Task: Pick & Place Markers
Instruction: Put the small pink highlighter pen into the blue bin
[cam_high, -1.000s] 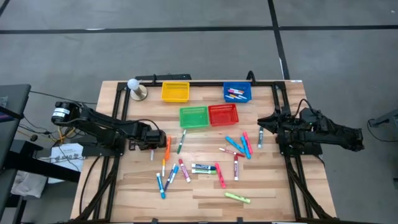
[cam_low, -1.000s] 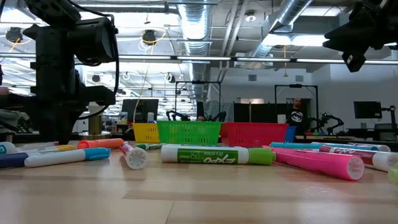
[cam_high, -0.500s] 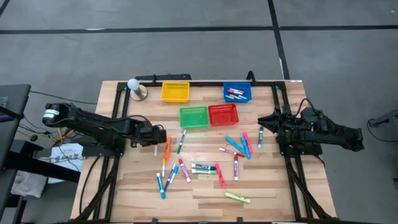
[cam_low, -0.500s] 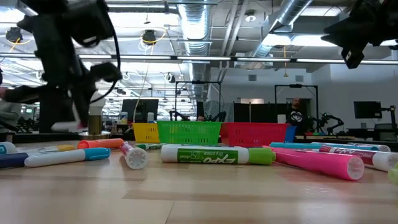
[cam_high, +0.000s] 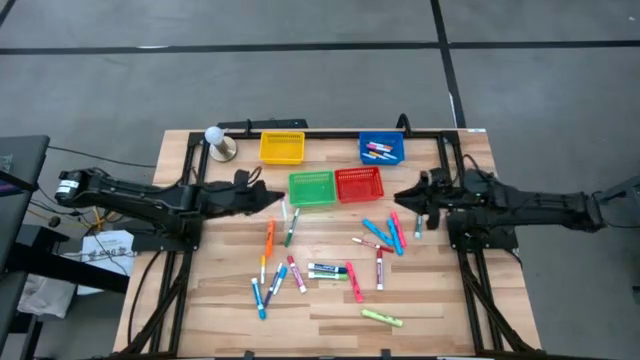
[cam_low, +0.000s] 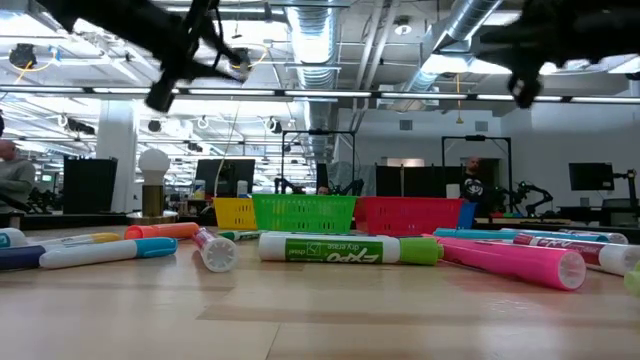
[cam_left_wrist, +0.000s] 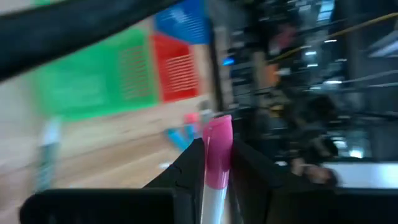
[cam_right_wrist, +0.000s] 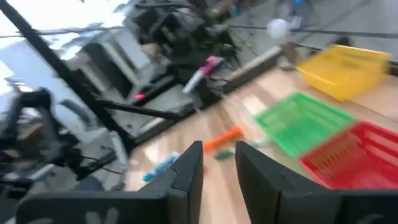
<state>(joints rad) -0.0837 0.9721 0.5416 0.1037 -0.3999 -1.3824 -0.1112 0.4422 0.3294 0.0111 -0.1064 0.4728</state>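
My left gripper (cam_high: 272, 197) hangs above the table just left of the green basket (cam_high: 311, 187), shut on a white marker with a pink cap (cam_left_wrist: 216, 149). The right wrist view shows this marker (cam_right_wrist: 202, 73) too. My right gripper (cam_high: 400, 197) hovers right of the red basket (cam_high: 358, 184). Its fingers (cam_right_wrist: 188, 168) stand a little apart with nothing between them. Several markers (cam_high: 330, 262) lie flat and scattered on the wooden table's middle. A few more lie in the blue basket (cam_high: 381, 149). My left gripper pinches the marker's white barrel (cam_left_wrist: 210, 198) between its two fingers. The pink cap end (cam_left_wrist: 217, 138) sticks out from between the fingers. The fingers reach in nearly level from the table's left, with the marker lying across them. It is lifted clear of the table.
A yellow basket (cam_high: 282, 148) stands at the far edge. A white ball on a stand (cam_high: 216, 140) is at the far left corner. A black frame (cam_high: 330, 130) runs round the table's far and side edges. People show in the room behind (cam_low: 478, 180).
My left gripper has risen off the table with the pink-capped marker and tipped from pointing down to nearly level. It has also moved toward the green basket. My right gripper has reached from the table's right edge toward the middle.
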